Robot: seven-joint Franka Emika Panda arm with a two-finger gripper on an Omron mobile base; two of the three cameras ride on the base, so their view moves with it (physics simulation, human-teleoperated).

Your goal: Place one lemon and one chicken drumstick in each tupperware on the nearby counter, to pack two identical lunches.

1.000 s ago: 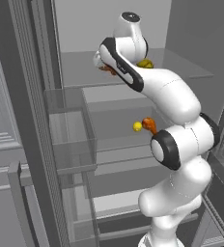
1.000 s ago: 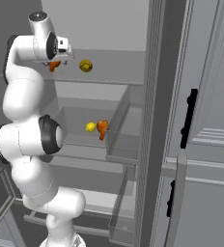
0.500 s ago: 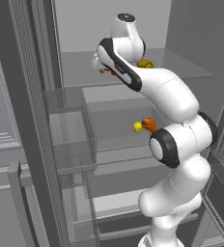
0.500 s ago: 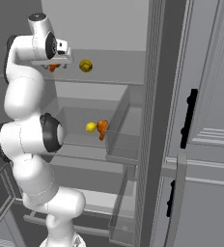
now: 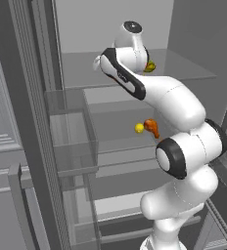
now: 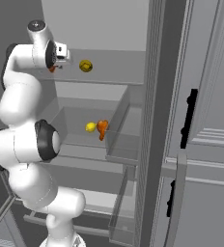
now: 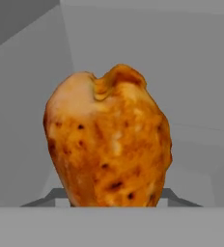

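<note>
I am reaching into the open fridge. A browned chicken drumstick stands close up between my fingertips in the hand view, on the upper glass shelf. My gripper is shut on this drumstick, of which just a sliver of orange shows below the hand. A dark yellow lemon lies on the same shelf, to the right of the hand. On the shelf below, a bright lemon touches a second drumstick. The tupperware and the counter are out of view.
A clear door bin juts out on the left side. On the right stand a see-through drawer wall and the fridge's edge. Grey cabinet doors with black handles are further right. My own arm fills the front of the fridge.
The jaws have closed in on the drumstick on the upper shelf. The arm has moved lower, and the lemons and the lower drumstick lie as before.
</note>
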